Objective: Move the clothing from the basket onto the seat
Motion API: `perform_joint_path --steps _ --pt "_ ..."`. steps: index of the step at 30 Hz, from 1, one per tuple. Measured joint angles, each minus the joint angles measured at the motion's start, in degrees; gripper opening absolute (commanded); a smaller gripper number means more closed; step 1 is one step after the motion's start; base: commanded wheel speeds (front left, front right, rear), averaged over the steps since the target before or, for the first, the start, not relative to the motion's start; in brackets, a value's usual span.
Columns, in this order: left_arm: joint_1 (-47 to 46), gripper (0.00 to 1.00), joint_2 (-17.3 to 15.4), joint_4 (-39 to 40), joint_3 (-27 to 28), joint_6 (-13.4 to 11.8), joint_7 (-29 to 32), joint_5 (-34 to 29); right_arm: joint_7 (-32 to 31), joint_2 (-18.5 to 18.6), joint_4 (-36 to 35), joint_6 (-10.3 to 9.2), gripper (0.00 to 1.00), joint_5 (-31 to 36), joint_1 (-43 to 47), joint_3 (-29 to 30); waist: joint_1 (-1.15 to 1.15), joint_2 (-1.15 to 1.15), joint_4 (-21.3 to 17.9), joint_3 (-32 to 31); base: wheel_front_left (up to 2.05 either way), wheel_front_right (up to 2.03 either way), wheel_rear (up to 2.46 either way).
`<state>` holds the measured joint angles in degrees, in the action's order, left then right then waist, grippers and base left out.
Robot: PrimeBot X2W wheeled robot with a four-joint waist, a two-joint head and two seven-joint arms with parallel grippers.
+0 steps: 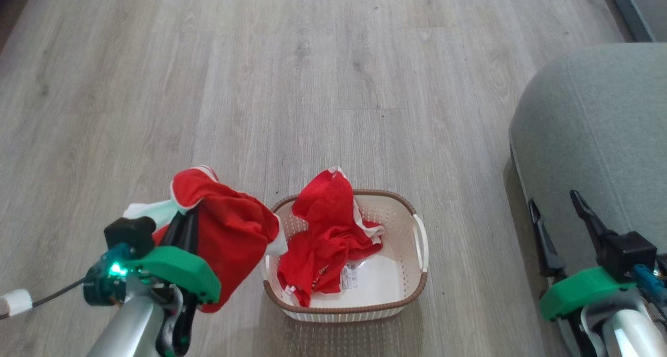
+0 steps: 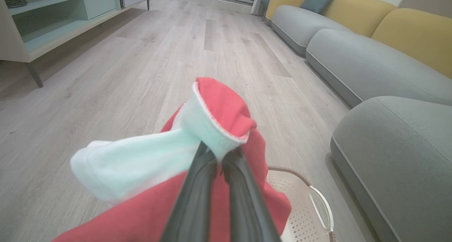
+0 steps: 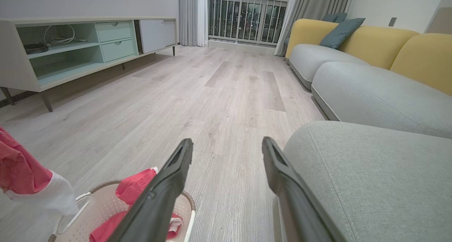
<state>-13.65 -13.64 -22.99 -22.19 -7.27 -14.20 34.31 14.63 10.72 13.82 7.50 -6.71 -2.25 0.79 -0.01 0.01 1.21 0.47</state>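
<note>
over the wood floor (image 1: 312, 86) my left gripper (image 2: 220, 158) clamps a red garment (image 1: 234, 237) at nine o'clock of the basket (image 1: 344, 309), my right gripper (image 1: 552, 199) spread empty at three, by the seat (image 1: 599, 122).

Head cam looks steeply down on the wood floor (image 1: 312, 60), with the basket (image 1: 401, 221) low in mid-frame and the seat (image 1: 589, 127) at the right edge. Both wrist cams sit low, facing along the floor toward the balcony railing (image 3: 243, 23), and all three views share the basket and that seat corner.
</note>
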Motion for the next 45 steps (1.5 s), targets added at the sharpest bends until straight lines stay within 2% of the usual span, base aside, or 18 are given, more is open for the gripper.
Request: perform_joint_path --steps 9,22,26,32,33,36,42,45 --pt "0.0 0.0 -1.2 -0.4 1.9 0.0 0.0 -0.6 0.0 0.2 0.4 0.0 1.0 0.2 0.5 -0.4 0.0 0.0 0.9 -0.5 0.0 0.0 0.0" --pt "0.0 0.0 -1.1 -0.5 2.8 0.6 0.0 -2.1 0.0 0.7 0.4 0.0 1.0 0.1 0.5 -2.3 0.01 0.0 0.9 -0.2 0.0 0.0 0.0" --pt "-0.2 0.0 -0.7 0.1 1.8 1.6 0.0 -2.3 0.0 1.2 0.4 0.0 1.0 -0.6 -0.2 -8.3 0.01 0.0 1.1 0.0 0.0 0.0 0.0" --pt "-1.9 0.0 1.2 3.4 -2.7 3.5 1.7 -3.9 0.0 2.7 2.1 0.0 1.0 -2.8 -7.9 -24.6 0.01 0.0 2.1 0.0 0.0 0.0 0.0" --pt "-1.9 0.0 1.2 3.4 -2.7 3.5 1.7 -3.9 0.0 2.7 2.1 0.0 1.0 -2.8 -7.9 -24.6 0.01 0.0 2.1 0.0 0.0 0.0 0.0" --pt "-3.8 0.0 2.6 5.3 -5.6 4.7 3.1 -4.7 0.0 3.1 3.4 0.01 1.0 -4.2 -12.4 -31.7 0.01 0.0 2.9 0.0 0.0 0.0 0.0" --pt "-5.8 0.0 5.3 8.0 -11.1 6.9 5.5 -6.2 0.0 3.4 6.6 0.01 1.0 -8.0 -18.7 -40.6 0.01 0.0 4.6 -0.1 0.0 0.0 0.0" --pt "-6.3 0.0 6.2 9.1 -13.8 8.0 6.7 -6.8 0.0 3.9 7.8 0.01 1.0 -8.9 -21.1 -42.6 0.01 0.0 5.2 -0.1 0.0 0.0 0.0"
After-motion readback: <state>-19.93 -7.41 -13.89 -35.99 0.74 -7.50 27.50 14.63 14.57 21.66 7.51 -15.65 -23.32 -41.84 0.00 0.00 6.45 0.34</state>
